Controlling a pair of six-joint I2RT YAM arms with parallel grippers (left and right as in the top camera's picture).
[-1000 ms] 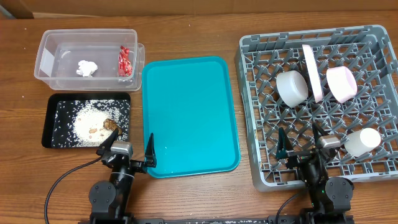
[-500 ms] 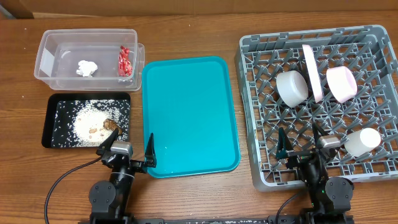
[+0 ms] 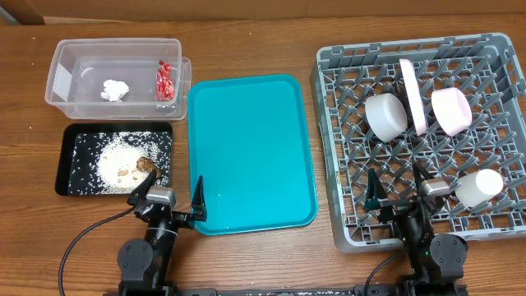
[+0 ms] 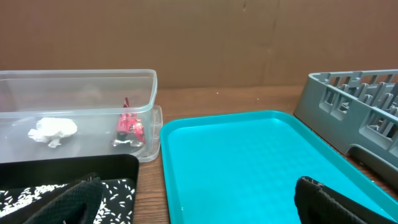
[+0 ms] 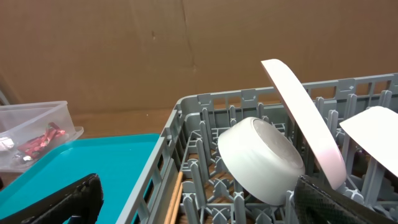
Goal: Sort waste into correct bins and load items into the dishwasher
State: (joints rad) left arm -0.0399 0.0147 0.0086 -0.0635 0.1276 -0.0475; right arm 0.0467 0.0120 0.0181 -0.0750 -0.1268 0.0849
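On the overhead view, the clear tub [image 3: 59,76] stands at the far left of the table, with the crumpled tissue [image 3: 115,90] and the red wrapper [image 3: 166,80] inside it, apart from each other. Just in front of it is the black tray [image 3: 67,130], which holds the rice [image 3: 111,160] and the brown scrap [image 3: 148,165] near its right side. The teal tray [image 3: 251,140] lies between these bins and the grey rack [image 3: 329,140]. In the rack the white plate [image 3: 412,94] stands on its edge between a white bowl [image 3: 386,115] and a pink bowl [image 3: 451,112]; a white cup [image 3: 479,187] lies nearer to me. The left gripper [image 3: 167,196] and the right gripper [image 3: 395,186] both sit at the near edge with the fingers spread wide and nothing between them. On the left wrist view I see the two fingers [image 4: 68,202] far apart at the bottom corners, over the border of the black tray [image 4: 118,165] and the teal tray [image 4: 249,149]. The tub [image 4: 149,81] with tissue [image 4: 53,130] and wrapper [image 4: 129,127] is behind. On the right wrist view the fingers [image 5: 56,199] are also wide and hold nothing. Between them I see the rack [image 5: 205,106], the white bowl [image 5: 258,158] on its side touching the tilted plate [image 5: 305,118], and two wooden chopsticks [image 5: 173,199] lying on the rack floor beside the left wall.
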